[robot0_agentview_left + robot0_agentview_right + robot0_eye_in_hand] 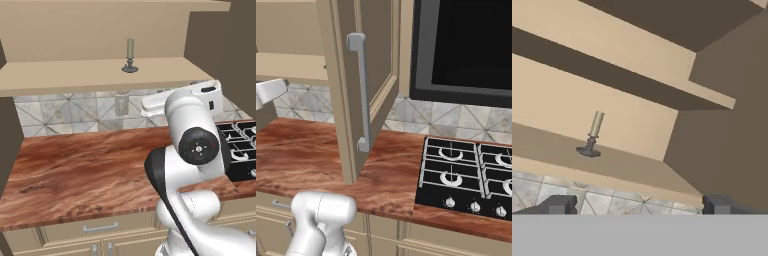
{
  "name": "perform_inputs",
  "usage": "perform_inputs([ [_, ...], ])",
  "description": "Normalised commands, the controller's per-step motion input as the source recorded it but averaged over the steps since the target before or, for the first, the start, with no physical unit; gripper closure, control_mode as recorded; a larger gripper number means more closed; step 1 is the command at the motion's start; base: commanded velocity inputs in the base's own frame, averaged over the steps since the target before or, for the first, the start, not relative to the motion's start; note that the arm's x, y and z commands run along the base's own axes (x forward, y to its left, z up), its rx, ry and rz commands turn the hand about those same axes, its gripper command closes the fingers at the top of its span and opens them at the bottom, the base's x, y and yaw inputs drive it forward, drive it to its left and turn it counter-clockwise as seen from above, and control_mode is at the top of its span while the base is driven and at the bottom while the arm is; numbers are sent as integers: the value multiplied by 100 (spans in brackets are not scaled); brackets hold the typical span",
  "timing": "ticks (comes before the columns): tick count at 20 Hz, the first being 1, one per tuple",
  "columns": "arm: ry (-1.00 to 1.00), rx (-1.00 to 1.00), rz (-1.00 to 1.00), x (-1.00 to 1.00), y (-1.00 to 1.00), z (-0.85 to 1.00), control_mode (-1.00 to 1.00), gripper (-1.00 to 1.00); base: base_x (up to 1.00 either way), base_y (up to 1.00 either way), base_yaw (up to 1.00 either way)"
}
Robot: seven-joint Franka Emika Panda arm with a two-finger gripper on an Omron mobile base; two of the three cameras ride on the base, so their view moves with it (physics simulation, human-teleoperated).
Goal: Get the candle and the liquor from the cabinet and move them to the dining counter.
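Note:
The candle, a pale olive taper in a small dark holder, stands upright on the tan shelf of the open cabinet. The hand view shows the candle up and to the left on the shelf. My gripper is open with nothing between its fingertips. It sits below the shelf's front edge, well short of the candle and to its right. The liquor and the dining counter are out of view.
The cabinet's open door with its silver bar handle juts out over the wood countertop. A black cooktop lies to the right, under a dark appliance. A tiled backsplash runs behind the countertop.

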Motion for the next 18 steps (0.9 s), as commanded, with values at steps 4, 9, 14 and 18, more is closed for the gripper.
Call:
perform_inputs([
  [4,-9,8,0,30,-9,46,-100,-100,0,0,0],
  [9,-6,13,4,46,2,17,-100,-100,0,0,0],
  [14,-5,12,7,43,10,0,-100,-100,0,0,0],
  [18,-3,10,6,39,7,0,-100,-100,0,0,0],
])
